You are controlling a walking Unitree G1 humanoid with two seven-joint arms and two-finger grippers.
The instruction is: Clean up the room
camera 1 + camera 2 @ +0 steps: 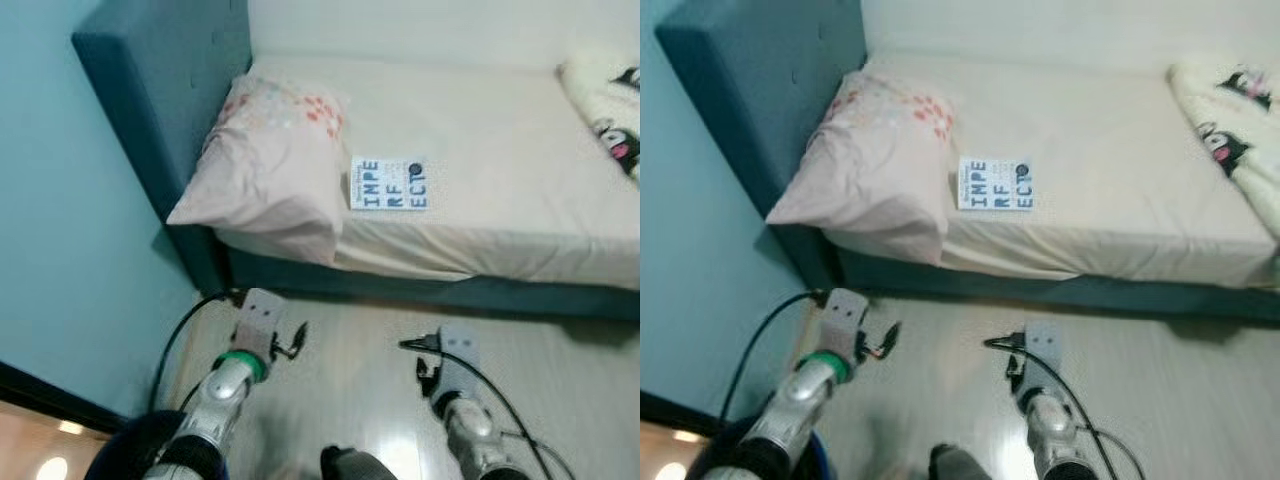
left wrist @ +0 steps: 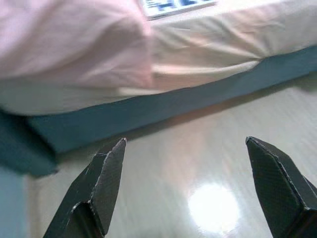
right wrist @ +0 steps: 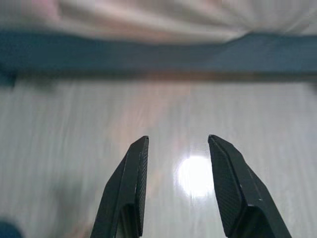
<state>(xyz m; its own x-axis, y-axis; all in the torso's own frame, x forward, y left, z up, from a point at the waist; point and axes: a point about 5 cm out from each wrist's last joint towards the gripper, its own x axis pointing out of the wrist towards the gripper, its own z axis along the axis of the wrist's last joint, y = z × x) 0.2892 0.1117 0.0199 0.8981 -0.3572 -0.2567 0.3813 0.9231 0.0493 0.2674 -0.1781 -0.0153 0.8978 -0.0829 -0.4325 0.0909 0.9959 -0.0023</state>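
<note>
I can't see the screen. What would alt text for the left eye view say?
A bed with a cream sheet and dark teal frame, seen from above, holding a pink pillow and beside it a book. Below, over pale wooden floor, the robot's left gripper and right gripper are held out empty, fingers open.

Pillow [image 1: 270, 165] at bed's [image 1: 500, 150] left end, book [image 1: 388, 184] beside it — headboard [image 1: 160, 90] behind.

Book [image 1: 388, 183]: thin, white cover, big blue block letters "IMPE RF ECT", lying flat on the bed sheet, touching the pillow's [image 1: 268, 165] edge. Sits ahead of both grippers, up on the mattress, roughly between left gripper [image 1: 290, 340] and right gripper [image 1: 420, 355]. Cover detail blurry, possibly a small dark logo.
</note>
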